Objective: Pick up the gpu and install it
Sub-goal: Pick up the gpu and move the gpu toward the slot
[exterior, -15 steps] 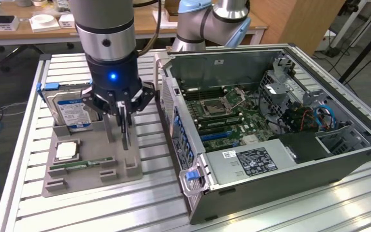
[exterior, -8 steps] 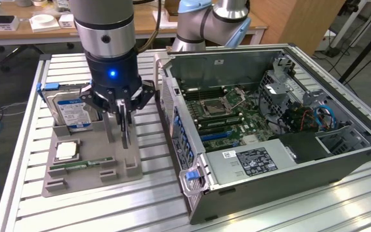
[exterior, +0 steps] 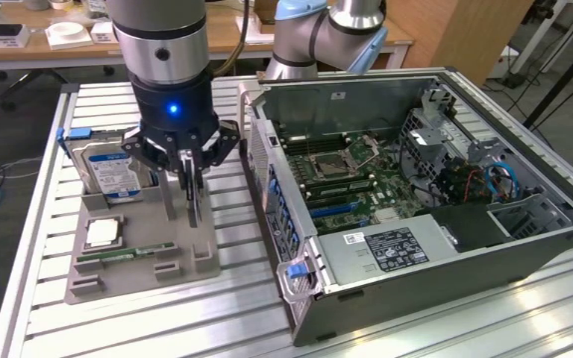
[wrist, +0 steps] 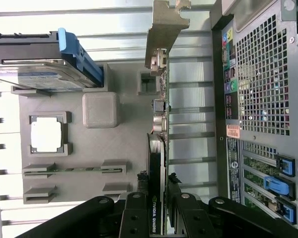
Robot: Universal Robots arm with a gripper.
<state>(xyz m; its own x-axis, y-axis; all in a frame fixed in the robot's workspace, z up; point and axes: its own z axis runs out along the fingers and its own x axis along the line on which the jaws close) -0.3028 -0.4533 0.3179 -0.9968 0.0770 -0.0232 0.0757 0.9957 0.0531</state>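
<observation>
The gpu [exterior: 194, 212] is a thin dark card seen edge-on, standing upright over the grey parts holder [exterior: 137, 272]. My gripper [exterior: 192, 179] comes straight down onto it, and its two black fingers press on either face of the card. In the wrist view the gpu [wrist: 157, 148] runs away from the gripper [wrist: 158, 201], with its silver metal bracket [wrist: 161, 34] at the far end. The fingers [wrist: 138, 206] sit tight against the card's sides. Whether the card's lower edge still rests in the holder I cannot tell.
On the holder sit a silver hard drive with a blue label [exterior: 107, 168], a CPU [exterior: 102, 231] and a green RAM stick [exterior: 127, 253]. The open computer case [exterior: 297, 224] lies on the exterior view's right, motherboard [exterior: 351, 171] exposed. Another arm's base [exterior: 312, 37] stands behind it.
</observation>
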